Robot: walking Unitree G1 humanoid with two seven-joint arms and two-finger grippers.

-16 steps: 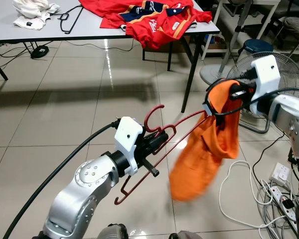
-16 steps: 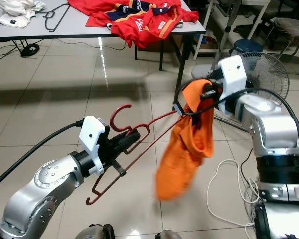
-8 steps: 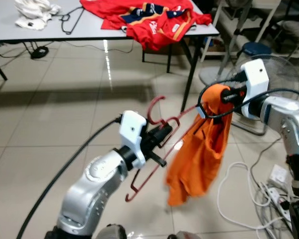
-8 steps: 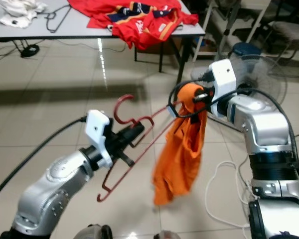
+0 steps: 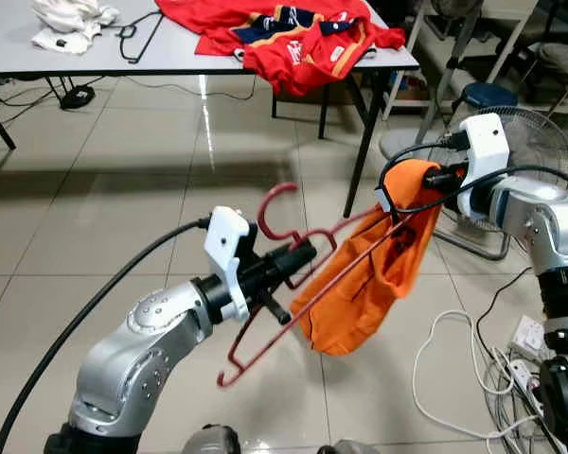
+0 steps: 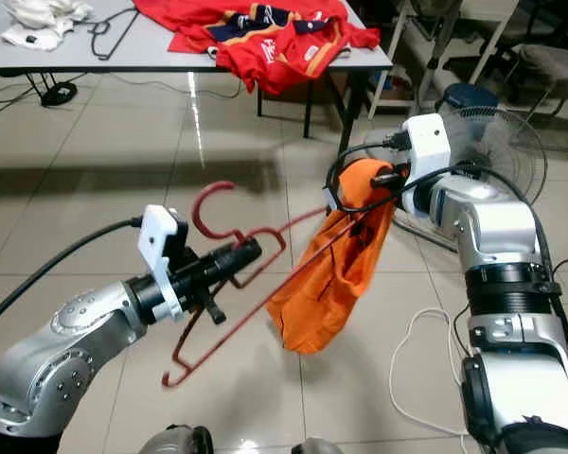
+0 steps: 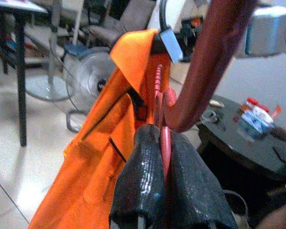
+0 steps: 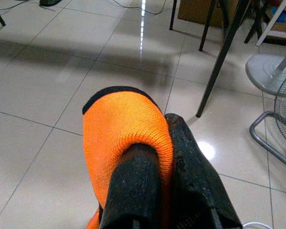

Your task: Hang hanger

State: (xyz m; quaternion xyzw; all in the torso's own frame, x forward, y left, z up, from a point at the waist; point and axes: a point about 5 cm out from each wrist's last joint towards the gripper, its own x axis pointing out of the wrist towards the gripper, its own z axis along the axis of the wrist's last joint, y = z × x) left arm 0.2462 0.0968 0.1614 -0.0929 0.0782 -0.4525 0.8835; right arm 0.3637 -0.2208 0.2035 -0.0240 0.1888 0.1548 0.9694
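My left gripper (image 5: 301, 255) is shut on a dark red hanger (image 5: 293, 288), just below its hook, which curls up above the fingers. One hanger arm slopes down toward the floor. The other arm runs up to the right into an orange shirt (image 5: 374, 284). My right gripper (image 5: 434, 177) is shut on the top of that shirt, a fold of orange cloth (image 8: 126, 138) pinched between its fingers. The shirt hangs below it over the tiled floor, its lower part swung toward my left arm. The left wrist view has the hanger (image 7: 165, 138) clamped between the black pads.
A grey table (image 5: 104, 52) stands ahead with a red shirt (image 5: 293, 33), white cloth (image 5: 71, 21) and a black hanger (image 5: 137, 33) on it. A floor fan (image 5: 540, 123) stands at the right, cables and a power strip (image 5: 530, 331) lie below it, and chairs stand beyond.
The shirt has swung left toward the hanger and bunched along its arm. My left gripper has barely moved with the hanger. My right gripper stays about level.
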